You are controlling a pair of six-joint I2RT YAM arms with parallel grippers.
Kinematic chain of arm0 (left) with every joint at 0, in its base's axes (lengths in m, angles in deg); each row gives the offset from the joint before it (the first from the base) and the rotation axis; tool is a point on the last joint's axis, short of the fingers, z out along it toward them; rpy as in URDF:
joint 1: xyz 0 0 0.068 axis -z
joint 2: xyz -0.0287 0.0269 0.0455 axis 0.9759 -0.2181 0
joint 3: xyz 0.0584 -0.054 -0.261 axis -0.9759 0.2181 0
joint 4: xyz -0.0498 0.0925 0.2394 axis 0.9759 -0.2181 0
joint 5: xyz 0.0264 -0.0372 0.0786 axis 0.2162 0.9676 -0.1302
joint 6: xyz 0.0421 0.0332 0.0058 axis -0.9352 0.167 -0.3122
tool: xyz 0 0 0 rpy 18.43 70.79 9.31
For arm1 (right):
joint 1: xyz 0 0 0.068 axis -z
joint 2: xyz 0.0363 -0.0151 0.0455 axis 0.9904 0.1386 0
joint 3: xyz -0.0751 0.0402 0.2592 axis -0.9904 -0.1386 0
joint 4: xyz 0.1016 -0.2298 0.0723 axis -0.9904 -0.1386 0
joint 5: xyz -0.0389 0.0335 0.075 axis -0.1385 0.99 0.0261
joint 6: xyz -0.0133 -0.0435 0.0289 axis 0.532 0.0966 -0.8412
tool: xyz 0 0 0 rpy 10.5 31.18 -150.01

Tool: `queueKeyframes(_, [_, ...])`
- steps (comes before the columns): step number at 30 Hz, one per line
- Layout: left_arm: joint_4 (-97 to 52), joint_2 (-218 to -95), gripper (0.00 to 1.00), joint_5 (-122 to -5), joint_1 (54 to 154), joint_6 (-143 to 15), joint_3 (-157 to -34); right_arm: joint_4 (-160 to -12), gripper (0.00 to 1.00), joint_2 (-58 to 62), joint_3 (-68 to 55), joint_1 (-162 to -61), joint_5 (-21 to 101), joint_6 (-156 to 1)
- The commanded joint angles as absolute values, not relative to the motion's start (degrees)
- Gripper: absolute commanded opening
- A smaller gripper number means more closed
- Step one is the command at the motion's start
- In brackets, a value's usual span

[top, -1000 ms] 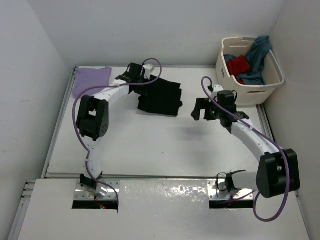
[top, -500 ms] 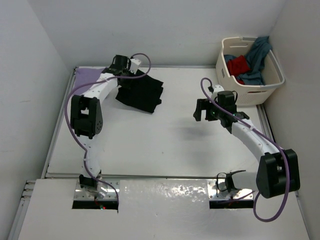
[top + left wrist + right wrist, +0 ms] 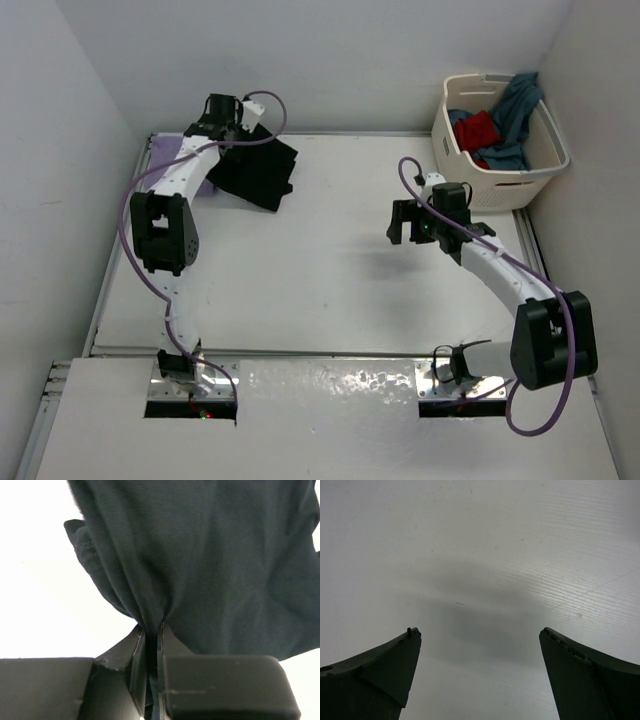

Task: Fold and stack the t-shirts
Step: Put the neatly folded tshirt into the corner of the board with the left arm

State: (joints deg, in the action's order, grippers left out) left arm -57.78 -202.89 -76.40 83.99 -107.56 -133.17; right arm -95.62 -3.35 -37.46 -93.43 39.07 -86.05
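Observation:
My left gripper [image 3: 228, 137] [image 3: 150, 628] is shut on a pinched fold of the black t-shirt [image 3: 256, 171] [image 3: 210, 565] at the table's back left. The folded black cloth trails to the right of the fingers. Only a strip of the lavender t-shirt [image 3: 163, 152] shows in the back left corner, beside my left arm. The red t-shirt [image 3: 477, 130] and the teal t-shirt [image 3: 514, 118] lie bunched in the basket. My right gripper [image 3: 405, 222] [image 3: 480, 636] hovers open over bare table right of centre, with nothing between its fingers.
The cream laundry basket [image 3: 500, 185] stands at the back right corner, close behind my right arm. White walls close in the table on the left, back and right. A raised rail runs along the table's left edge [image 3: 112, 270].
My left gripper has carried the black t-shirt leftward and toward the back corner, covering only the right edge of the lavender shirt. The right arm has barely moved.

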Motion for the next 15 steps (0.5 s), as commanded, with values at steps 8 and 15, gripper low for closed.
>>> queueKeyframes(8, [-56.80, -199.23, 0.00, -79.29, 80.40, -113.37, -141.60, -95.26, 0.99, -2.30, -36.14, -93.46, 38.06, -85.33])
queueKeyframes(15, [-57.51, -199.06, 0.00, -78.94, 78.37, -114.24, -140.74, -95.35, 0.99, -1.16, -35.61, -93.46, 38.15, -85.33])
